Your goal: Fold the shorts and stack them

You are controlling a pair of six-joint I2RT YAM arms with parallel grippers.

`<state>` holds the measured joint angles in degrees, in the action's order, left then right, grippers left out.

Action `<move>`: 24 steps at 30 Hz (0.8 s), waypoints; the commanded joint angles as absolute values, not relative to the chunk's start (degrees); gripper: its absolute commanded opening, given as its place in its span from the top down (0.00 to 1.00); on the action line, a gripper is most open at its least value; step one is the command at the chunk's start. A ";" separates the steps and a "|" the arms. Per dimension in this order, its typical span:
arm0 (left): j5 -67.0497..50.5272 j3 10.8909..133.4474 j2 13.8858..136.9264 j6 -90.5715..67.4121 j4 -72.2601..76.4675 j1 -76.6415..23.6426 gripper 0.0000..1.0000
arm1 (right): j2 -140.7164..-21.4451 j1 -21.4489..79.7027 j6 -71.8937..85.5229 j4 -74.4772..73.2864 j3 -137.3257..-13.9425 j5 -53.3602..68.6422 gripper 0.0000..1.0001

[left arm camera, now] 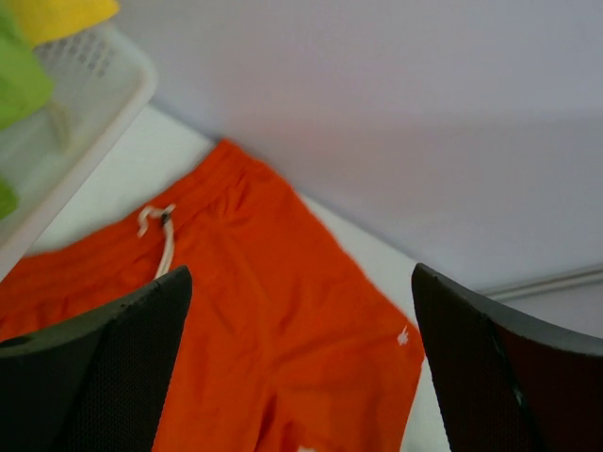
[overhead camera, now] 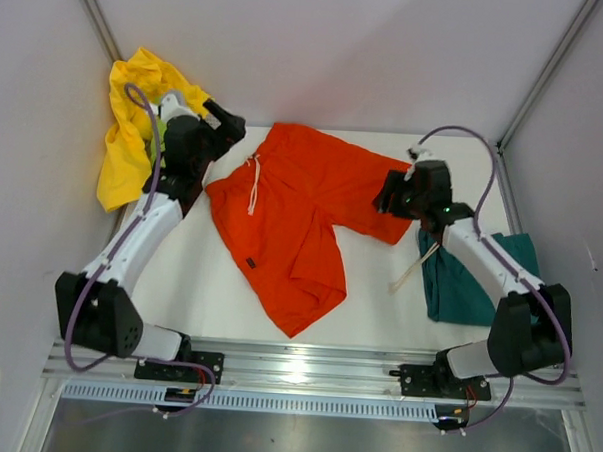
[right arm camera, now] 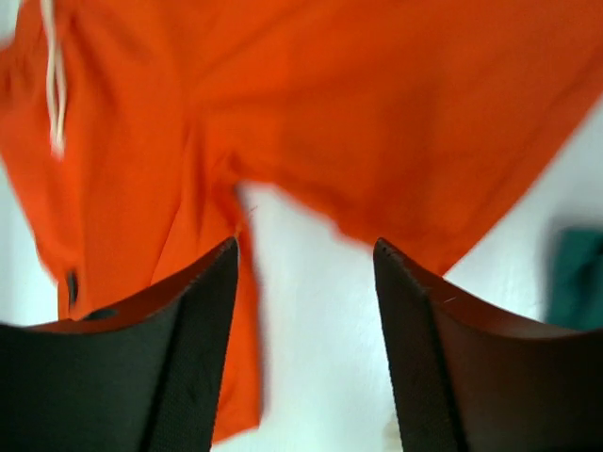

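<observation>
The orange-red shorts (overhead camera: 302, 221) lie spread flat in the middle of the white table, waist and pale drawstring (overhead camera: 251, 184) at the left, legs toward the right and the front. They also show in the left wrist view (left arm camera: 273, 311) and the right wrist view (right arm camera: 358, 104). My left gripper (overhead camera: 226, 123) hovers open and empty above the waist's far corner. My right gripper (overhead camera: 391, 195) hovers open and empty over the right leg's hem. Dark teal shorts (overhead camera: 469, 278) lie folded at the right under my right arm. Yellow shorts (overhead camera: 136, 129) and lime green shorts (left arm camera: 19, 80) sit in the basket.
The white plastic basket (left arm camera: 104, 89) stands at the far left corner beside the orange waist. Grey enclosure walls close in at the back and both sides. The aluminium rail (overhead camera: 305, 366) with both arm bases runs along the near edge.
</observation>
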<state>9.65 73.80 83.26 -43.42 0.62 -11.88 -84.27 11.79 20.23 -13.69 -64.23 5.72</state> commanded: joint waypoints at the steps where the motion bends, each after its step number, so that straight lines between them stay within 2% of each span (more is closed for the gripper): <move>1: 8.97 66.29 76.75 -42.54 -11.94 -12.13 0.01 | -77.71 21.40 17.66 -15.64 -59.25 3.79 0.40; 5: 9.05 53.13 67.87 -43.07 -12.74 -12.13 0.01 | -73.57 33.28 20.30 -17.23 -54.77 -0.34 0.45; 8: 10.63 48.80 63.90 -41.93 -13.18 -11.87 0.01 | -73.04 42.93 21.62 -16.88 -53.88 -6.75 0.46; 12: 9.40 46.15 64.16 -39.29 -14.41 -11.34 0.01 | -76.37 50.61 23.64 -15.38 -53.17 -12.82 0.46; 18: 7.83 40.87 63.11 -38.41 -9.15 -10.28 0.01 | -88.31 60.98 25.05 -16.78 -58.53 -22.58 0.46; 24: 5.54 38.94 67.06 -38.58 -6.24 -9.76 0.01 | -101.94 66.44 25.23 -21.36 -66.79 -33.21 0.44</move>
